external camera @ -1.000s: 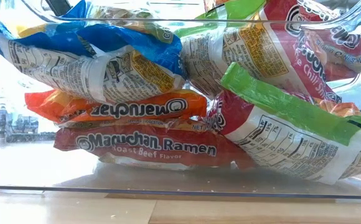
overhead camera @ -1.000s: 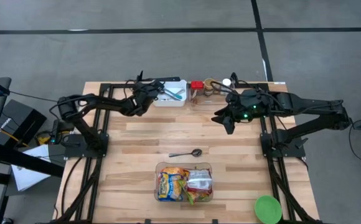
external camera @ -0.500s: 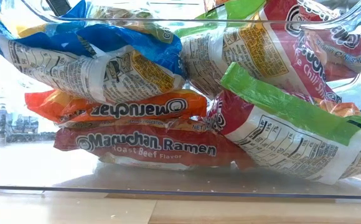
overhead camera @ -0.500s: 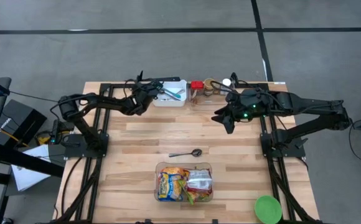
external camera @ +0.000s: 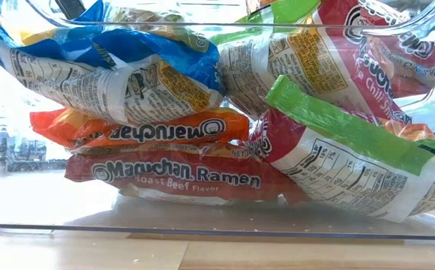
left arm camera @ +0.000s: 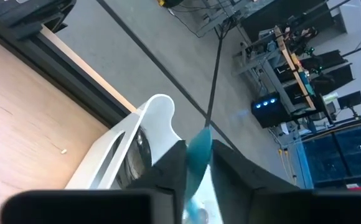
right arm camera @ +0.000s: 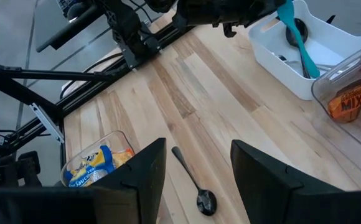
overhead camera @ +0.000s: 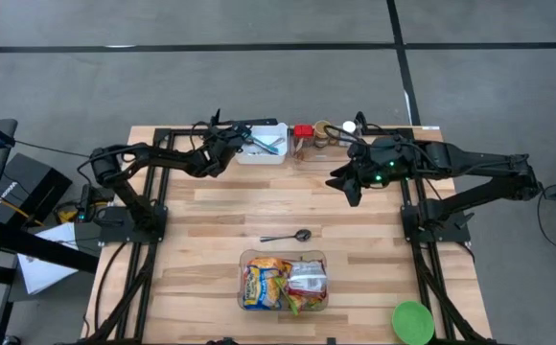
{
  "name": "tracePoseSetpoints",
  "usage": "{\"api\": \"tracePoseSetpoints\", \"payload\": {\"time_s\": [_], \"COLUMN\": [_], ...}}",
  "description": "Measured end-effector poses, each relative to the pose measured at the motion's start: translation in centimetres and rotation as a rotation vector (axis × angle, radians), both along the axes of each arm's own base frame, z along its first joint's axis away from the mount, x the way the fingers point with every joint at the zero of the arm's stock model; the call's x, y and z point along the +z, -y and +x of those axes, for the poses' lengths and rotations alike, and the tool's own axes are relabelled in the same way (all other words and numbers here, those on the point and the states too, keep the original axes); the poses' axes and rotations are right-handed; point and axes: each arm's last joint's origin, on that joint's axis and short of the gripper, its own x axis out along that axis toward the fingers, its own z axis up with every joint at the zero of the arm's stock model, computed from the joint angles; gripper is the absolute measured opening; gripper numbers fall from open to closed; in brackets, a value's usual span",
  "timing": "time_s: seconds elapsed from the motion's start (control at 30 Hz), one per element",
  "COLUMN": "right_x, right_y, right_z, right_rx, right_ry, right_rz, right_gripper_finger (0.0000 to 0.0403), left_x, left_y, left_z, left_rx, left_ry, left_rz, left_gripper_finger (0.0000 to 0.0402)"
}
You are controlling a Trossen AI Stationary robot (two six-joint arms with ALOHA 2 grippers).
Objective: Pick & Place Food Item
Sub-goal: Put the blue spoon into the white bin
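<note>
1. The food, the ramen packs [overhead camera: 270, 284], is kept in a clear box [overhead camera: 283, 253] at the near edge of the tabletop [overhead camera: 201, 220]. It is likely put there so that either arm can reach it. No pack is touched by an arm.
2. The left gripper [overhead camera: 233, 144] is held at the far side, right at the white tub [overhead camera: 276, 153]. A teal tool [left arm camera: 198, 157] is seen between its fingers. Whether the tool is pinched or let go cannot be told.
3. The right gripper [overhead camera: 347, 184] is held above the tabletop on the right, well apart from the box. Its fingers [right arm camera: 144, 171] are part open and nothing is held between them. It looks ready for a grab.
4. A metal spoon [overhead camera: 288, 236] is left lying between the grippers and the box.
5. Both arms and the whole tabletop are shown only from above. A green round thing [overhead camera: 412, 322] at the near right corner is seen there too.
6. The pack labels are shown best in the low view. "Roast Beef Flavor" can be read on the bottom pack [external camera: 174, 177]. The packs are seen piled on each other and pressed to the box wall.
7. In the right wrist view the teal tool is seen standing in the white tub, with an orange mix tub [right arm camera: 345, 99] just beside it.
</note>
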Motion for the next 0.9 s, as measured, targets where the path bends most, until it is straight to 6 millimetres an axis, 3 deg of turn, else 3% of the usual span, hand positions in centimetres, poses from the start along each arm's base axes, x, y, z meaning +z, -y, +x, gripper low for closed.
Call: {"api": "tracePoseSetpoints", "payload": {"time_s": [0.23, 0.5, 0.7, 0.9], "right_x": [0.0, 0.0, 0.0, -0.5], "right_y": [0.0, 0.0, -0.1, -0.1], "right_z": [0.0, 0.0, 0.0, -0.4], "right_rx": [0.0, 0.003, 0.005, -0.024], "right_ry": [0.0, 0.0, 0.0, -0.063], "right_rz": [0.0, 0.002, 0.003, 0.037], "right_gripper_finger": [0.0175, 0.0175, 0.0175, 0.0175], "left_x": [0.1, 0.7, 3.3, 7.5], "left_y": [0.0, 0.0, 0.6, 2.0], "left_z": [0.0, 0.2, 0.1, -1.0], "left_rx": [-0.001, -0.021, -0.108, -0.232], "left_ry": [0.007, 0.056, 0.08, -0.008], "left_rz": [0.003, 0.021, 0.085, 0.226], "left_gripper_finger": [0.0133, 0.0178, 0.0177, 0.0159]}}
